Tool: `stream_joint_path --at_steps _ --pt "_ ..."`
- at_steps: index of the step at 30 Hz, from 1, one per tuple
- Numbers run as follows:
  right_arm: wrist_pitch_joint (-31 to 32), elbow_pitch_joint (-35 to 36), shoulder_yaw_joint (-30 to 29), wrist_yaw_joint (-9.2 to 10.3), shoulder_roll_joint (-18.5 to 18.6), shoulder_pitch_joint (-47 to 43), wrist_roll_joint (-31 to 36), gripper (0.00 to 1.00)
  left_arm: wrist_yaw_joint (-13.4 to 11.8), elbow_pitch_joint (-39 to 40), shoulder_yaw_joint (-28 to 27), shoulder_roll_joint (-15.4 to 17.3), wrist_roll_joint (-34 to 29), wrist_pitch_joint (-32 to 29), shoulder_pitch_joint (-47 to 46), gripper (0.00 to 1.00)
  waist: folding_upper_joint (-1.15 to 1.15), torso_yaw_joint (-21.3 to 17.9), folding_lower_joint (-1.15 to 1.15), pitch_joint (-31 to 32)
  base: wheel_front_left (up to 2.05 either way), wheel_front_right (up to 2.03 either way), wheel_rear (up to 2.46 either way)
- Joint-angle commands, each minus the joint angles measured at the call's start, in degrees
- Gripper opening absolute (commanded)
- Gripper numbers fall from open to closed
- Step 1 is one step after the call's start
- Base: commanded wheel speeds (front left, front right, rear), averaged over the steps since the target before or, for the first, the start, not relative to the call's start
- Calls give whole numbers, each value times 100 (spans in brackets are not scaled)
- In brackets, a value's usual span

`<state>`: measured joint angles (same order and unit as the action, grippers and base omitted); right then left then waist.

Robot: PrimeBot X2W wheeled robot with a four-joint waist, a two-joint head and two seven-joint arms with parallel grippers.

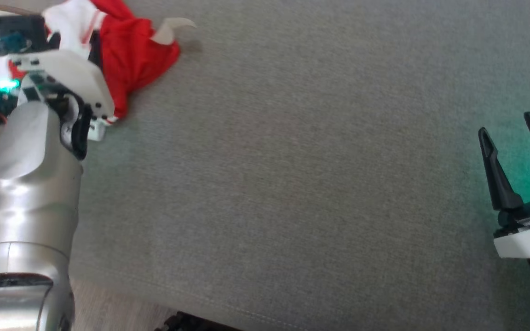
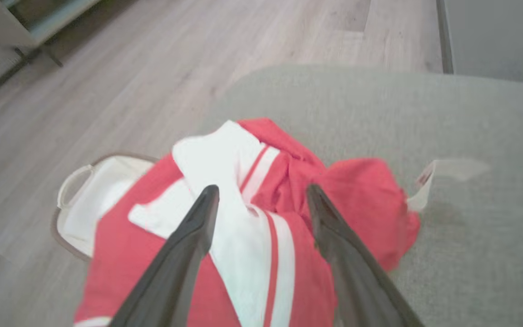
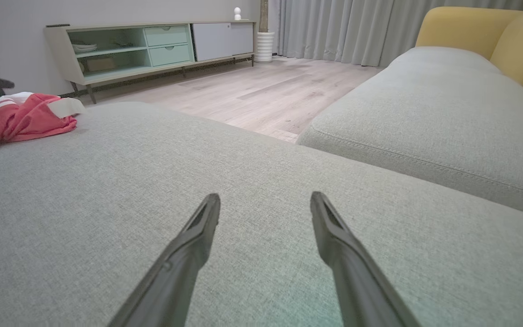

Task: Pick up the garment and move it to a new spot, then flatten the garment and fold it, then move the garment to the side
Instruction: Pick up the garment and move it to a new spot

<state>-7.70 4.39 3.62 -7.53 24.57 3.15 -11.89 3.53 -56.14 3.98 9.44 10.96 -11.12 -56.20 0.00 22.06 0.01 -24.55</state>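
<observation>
The garment (image 1: 131, 55) is a crumpled red and white piece with a pale tag, lying at the far left corner of the grey cushion (image 1: 292, 184). My left arm reaches over it, its wrist covering part of the cloth in the head view. In the left wrist view the left gripper (image 2: 261, 193) hangs open just above the garment (image 2: 252, 218), fingers spread over its white stripe. My right gripper (image 1: 511, 128) stands open at the right, low over bare cushion. From the right wrist view the right gripper (image 3: 265, 202) is open, and the garment (image 3: 16, 120) lies far off to the left.
A white basket (image 2: 80, 200) sits on the wooden floor (image 2: 152, 68) beside the cushion's corner, partly under the garment's edge. A second grey seat (image 3: 425, 118) with yellow backrest, a low cabinet (image 3: 152, 45) and curtains lie beyond. The cushion's front edge runs along the head view's bottom.
</observation>
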Motion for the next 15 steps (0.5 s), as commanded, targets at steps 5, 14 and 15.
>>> stream_joint_path --at_steps 5,14,15 --pt "96 379 53 4 216 161 59 100 -52 -575 -252 351 172 -64 -217 100 0 -219 -1 -361 0 0 0" --pt "50 364 38 4 159 251 87 100 -76 -1101 -161 401 152 619 -344 0 0 -247 -1 -468 0 0 0" --pt "24 334 59 4 138 273 85 100 -67 -1078 -127 411 124 781 -394 0 0 -255 -1 -425 0 0 0"
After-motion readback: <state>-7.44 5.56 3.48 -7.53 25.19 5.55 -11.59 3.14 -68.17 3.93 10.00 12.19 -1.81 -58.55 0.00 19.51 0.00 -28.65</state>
